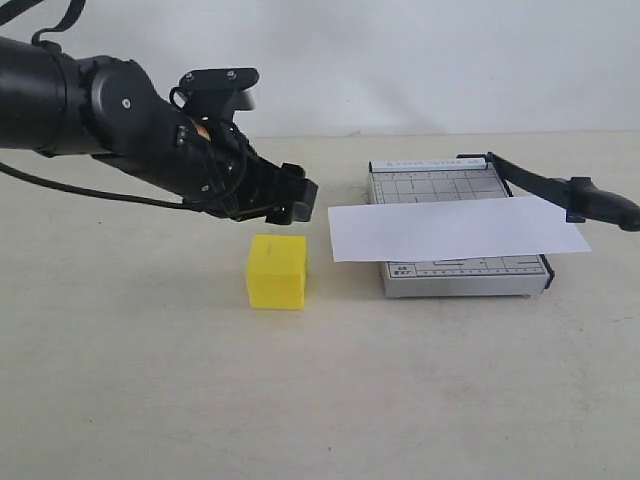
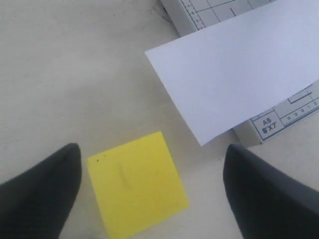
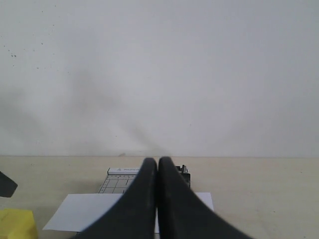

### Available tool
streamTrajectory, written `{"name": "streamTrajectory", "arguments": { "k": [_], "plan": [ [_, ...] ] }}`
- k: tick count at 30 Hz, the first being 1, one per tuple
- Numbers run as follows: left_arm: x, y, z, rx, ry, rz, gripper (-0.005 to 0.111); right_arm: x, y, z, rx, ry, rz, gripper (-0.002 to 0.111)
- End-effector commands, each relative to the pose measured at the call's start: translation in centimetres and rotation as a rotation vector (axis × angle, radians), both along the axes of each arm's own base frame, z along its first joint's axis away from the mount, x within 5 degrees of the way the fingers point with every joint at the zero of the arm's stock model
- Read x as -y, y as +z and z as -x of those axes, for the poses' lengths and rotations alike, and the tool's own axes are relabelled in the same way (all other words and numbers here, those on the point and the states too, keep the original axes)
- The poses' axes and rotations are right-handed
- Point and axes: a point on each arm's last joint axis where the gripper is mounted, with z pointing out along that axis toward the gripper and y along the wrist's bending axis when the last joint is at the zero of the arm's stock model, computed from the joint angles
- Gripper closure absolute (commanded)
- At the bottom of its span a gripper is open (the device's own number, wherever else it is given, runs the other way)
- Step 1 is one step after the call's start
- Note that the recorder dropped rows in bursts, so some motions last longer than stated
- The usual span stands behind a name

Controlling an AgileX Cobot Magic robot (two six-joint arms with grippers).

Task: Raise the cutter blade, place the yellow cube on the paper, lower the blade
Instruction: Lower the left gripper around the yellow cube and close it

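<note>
The yellow cube [image 1: 277,272] stands on the table left of the grey trimmer base [image 1: 440,183]. My left gripper [image 1: 291,200] hovers open just above the cube, and in the left wrist view its dark fingers [image 2: 40,194] stand on either side of the cube [image 2: 137,184] without touching it. The white paper [image 1: 455,228] lies across the base and overhangs both sides. The cutter blade [image 1: 560,190] slants away from the base's right edge, handle end lifted. My right gripper [image 3: 158,160] is shut on nothing, facing the trimmer [image 3: 122,179] from a distance; it is out of the exterior view.
A pale wall [image 1: 400,60] rises behind the beige table [image 1: 150,400]. The paper's corner [image 2: 199,142] reaches out near the cube. In the right wrist view the cube [image 3: 17,224] and the paper [image 3: 84,211] show low down.
</note>
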Motion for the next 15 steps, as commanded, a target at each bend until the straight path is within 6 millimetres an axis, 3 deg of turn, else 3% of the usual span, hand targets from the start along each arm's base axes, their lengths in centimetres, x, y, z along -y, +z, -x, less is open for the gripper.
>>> {"name": "streamTrajectory", "arguments": {
  "k": [1,15],
  "plan": [
    [0.40,-1.01,-0.51,-0.083,0.013,-0.011,0.033,0.02,-0.06,0.05,0.005,-0.002,-0.003,0.108],
    [-0.17,-1.69,-1.17,-0.106,0.089,-0.091,0.033,0.02,-0.06,0.05,0.005,-0.002,-0.003,0.108]
  ]
}}
